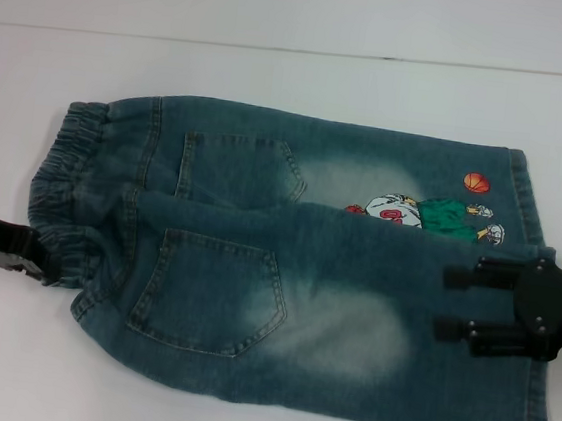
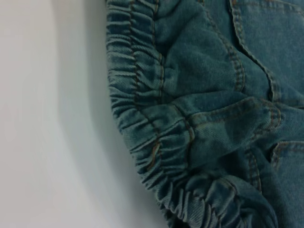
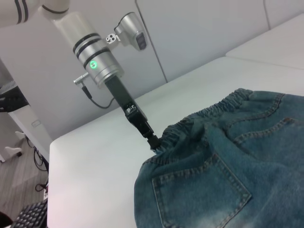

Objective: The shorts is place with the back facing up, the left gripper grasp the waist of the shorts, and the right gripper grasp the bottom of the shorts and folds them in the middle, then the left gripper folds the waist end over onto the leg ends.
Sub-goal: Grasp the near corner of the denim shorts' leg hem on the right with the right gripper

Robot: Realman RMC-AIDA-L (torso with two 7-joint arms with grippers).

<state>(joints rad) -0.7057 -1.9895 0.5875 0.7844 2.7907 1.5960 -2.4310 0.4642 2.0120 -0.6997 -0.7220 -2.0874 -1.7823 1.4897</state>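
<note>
1. Right now the shorts (image 1: pixel 296 262) lie on the white table (image 1: pixel 295 76) back up, both patch pockets showing. The nearer leg is drawn partway over the farther one, but the lengthwise fold is not yet done.
2. At the robot's left, the left gripper (image 1: pixel 39 268) sits at the waist (image 1: pixel 67 188), at its near corner. From the right wrist view its tip (image 3: pixel 153 141) meets the gathered band, but whether it is pinching cloth I cannot tell.
3. On the robot's right, the right gripper (image 1: pixel 462 304) hovers over the leg ends (image 1: pixel 539 338), its two fingers spread apart and lying flat above the denim, clasping nothing.
4. I judge that each arm is stationed at its own end so the cloth can be held taut and square along the fold.
5. Next comes grasping the leg ends and folding the shorts lengthwise; the bunched elastic could slip or drag the layers askew.
</note>
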